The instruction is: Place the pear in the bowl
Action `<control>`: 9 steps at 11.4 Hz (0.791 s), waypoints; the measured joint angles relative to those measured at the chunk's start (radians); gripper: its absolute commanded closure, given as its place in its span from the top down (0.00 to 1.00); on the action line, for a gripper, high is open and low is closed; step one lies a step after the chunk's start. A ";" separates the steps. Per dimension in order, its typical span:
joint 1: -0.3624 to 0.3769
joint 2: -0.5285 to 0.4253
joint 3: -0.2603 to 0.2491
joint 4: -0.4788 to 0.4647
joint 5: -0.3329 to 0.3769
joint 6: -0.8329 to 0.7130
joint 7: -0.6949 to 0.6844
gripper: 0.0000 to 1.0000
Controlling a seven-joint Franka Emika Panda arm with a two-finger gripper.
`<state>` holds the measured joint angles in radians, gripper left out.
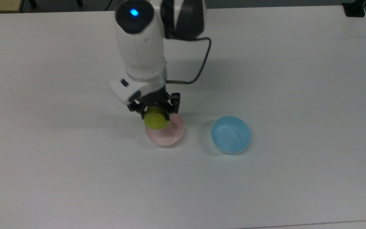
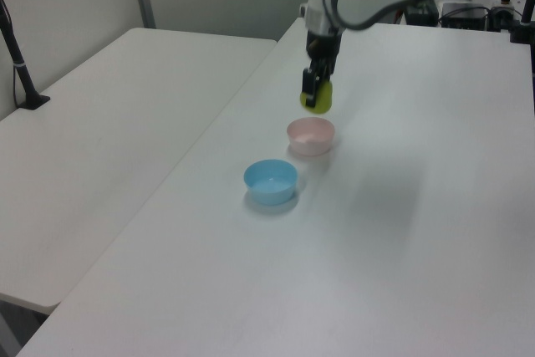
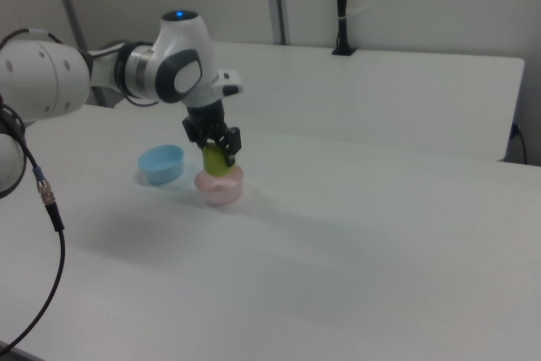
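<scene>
Midway through the delivery, the robot's hand (image 1: 156, 112) grips the pear (image 1: 155, 121) from above, its dark fingers closed on the fruit's upper part, with the yellow-green body hanging below them. In the top view the pear overlaps the pink bowl (image 1: 170, 135) at the rim nearest the arm rather than at its middle; the left view shows the pear (image 2: 318, 99) held clear above the bowl (image 2: 311, 135), and the right view places it (image 3: 215, 160) just over the bowl (image 3: 221, 188), not yet inside. From the room, the chief risk looks like an early release: dropped from this spot, the fruit could strike the rim, tip the light plastic bowl or bounce out onto the white worktop (image 1: 297, 79) and roll. A rounded, smooth pear pinched near its narrow end may also swivel or slip between the fingers as the arm slows. A descent made off-centre could push the bowl aside. The blue bowl (image 1: 231, 134) stands near, on the top view's right, and a large overshoot that way would land the fruit in the wrong dish.
</scene>
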<state>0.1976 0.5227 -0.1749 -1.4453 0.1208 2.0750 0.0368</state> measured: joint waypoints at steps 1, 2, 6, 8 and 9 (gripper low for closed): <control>0.013 0.030 0.000 0.000 0.000 0.017 0.011 0.72; 0.016 0.047 0.000 0.001 0.000 0.024 0.011 0.87; 0.014 0.065 -0.003 0.001 -0.036 0.024 0.011 1.00; 0.014 0.064 -0.004 0.006 -0.036 0.024 0.011 1.00; 0.014 0.057 -0.004 0.016 -0.036 0.024 0.011 1.00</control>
<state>0.2117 0.5799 -0.1787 -1.4295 0.0845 2.0994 0.0481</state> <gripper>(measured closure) 0.000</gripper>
